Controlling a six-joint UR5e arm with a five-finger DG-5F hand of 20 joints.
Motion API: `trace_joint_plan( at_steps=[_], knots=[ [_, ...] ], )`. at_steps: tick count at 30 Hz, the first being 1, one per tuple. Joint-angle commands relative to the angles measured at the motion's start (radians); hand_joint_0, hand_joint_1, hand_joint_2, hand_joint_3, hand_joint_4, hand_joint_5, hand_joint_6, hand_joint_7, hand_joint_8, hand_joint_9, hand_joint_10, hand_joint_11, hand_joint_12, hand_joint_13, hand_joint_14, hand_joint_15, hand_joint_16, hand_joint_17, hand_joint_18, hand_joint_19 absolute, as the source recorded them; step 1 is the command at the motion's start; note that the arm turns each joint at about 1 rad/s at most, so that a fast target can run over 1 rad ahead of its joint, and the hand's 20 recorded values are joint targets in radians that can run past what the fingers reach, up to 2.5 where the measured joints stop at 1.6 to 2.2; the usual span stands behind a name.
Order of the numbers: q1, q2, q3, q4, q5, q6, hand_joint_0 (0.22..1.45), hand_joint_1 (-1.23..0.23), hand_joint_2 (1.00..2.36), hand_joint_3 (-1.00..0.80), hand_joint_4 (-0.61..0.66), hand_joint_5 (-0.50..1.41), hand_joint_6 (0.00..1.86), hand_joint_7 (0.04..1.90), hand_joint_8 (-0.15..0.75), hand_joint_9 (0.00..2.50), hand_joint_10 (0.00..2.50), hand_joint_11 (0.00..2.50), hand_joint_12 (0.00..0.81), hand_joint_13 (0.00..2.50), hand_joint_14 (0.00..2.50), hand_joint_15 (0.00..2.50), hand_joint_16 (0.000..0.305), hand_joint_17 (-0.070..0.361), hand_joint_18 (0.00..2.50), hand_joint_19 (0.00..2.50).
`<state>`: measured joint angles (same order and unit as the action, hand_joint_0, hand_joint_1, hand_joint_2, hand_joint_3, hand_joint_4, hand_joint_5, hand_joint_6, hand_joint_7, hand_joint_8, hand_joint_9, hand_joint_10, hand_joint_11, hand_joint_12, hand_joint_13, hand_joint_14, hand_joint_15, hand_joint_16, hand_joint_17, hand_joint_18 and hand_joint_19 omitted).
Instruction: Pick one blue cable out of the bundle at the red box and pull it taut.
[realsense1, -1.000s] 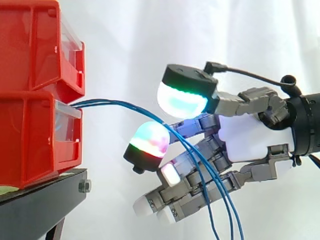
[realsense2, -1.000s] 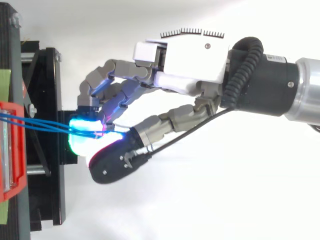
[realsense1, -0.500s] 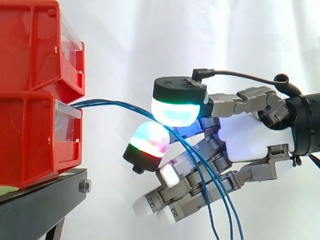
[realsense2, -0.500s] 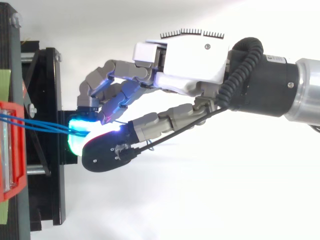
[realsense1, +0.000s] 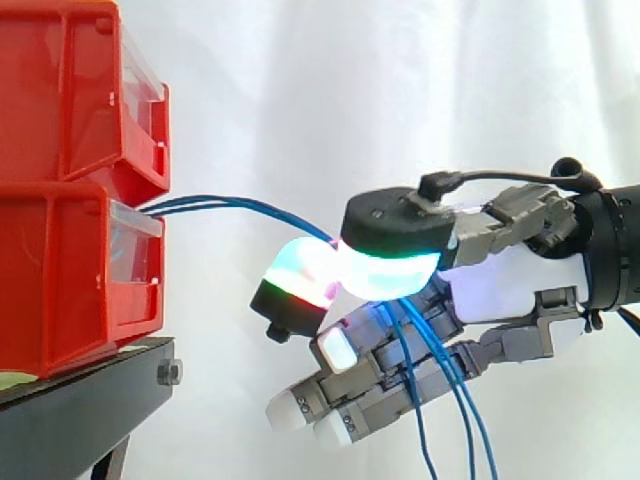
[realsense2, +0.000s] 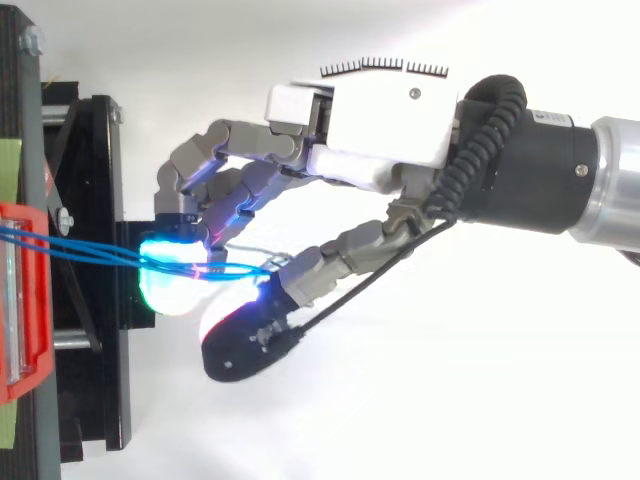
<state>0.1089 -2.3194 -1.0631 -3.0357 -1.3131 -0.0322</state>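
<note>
Your hand (realsense1: 500, 285) holds its fingers (realsense1: 295, 285) curled, thumb pad closing onto the blue cables (realsense1: 215, 202) near the lower red bin (realsense1: 70, 290); whether one strand alone is caught, you cannot tell; confirm that, then draw straight away from the bin; the cables leave it level, arch, then hang down past the palm.
</note>
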Motion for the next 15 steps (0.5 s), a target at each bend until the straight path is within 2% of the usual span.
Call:
trace_joint_plan(
  at_steps=[1, 3, 5, 8, 10, 15],
  knots=[
    [0.0, 0.0, 0.0, 0.0, 0.0, 0.0, 0.67, -0.99, 1.0, -0.5, 0.17, -0.16, 0.92, 0.94, 0.327, 0.78, 0.01, 0.77, 0.334, 0.46, 0.01, 0.2, 0.052, 0.117, 0.43, 0.08],
    [0.0, 0.0, 0.0, -0.002, 0.0, -0.002, 0.53, -0.9, 1.0, -0.5, 0.18, -0.16, 0.91, 0.94, 0.342, 0.8, 0.01, 0.77, 0.348, 0.44, 0.01, 0.21, 0.055, 0.124, 0.4, 0.11],
    [0.002, 0.0, 0.0, -0.003, 0.0, -0.002, 0.49, -0.83, 1.0, -0.5, 0.19, -0.16, 0.91, 0.92, 0.358, 0.82, 0.01, 0.77, 0.36, 0.44, 0.01, 0.21, 0.058, 0.13, 0.39, 0.13],
    [0.002, 0.0, -0.001, -0.003, 0.0, 0.0, 0.54, -0.69, 1.0, -0.5, 0.16, -0.16, 0.91, 0.94, 0.352, 0.83, 0.01, 0.75, 0.344, 0.43, 0.01, 0.22, 0.054, 0.122, 0.35, 0.14],
    [0.002, 0.0, 0.0, -0.002, 0.0, 0.0, 0.58, -0.64, 1.0, -0.44, 0.16, -0.16, 0.91, 0.96, 0.343, 0.83, 0.01, 0.74, 0.336, 0.42, 0.01, 0.23, 0.053, 0.119, 0.34, 0.15],
    [0.0, 0.0, 0.0, -0.002, 0.0, 0.0, 0.59, -0.7, 1.01, -0.17, 0.16, -0.15, 0.92, 0.95, 0.384, 0.84, 0.01, 0.73, 0.372, 0.46, 0.01, 0.22, 0.061, 0.137, 0.38, 0.13]
  ],
)
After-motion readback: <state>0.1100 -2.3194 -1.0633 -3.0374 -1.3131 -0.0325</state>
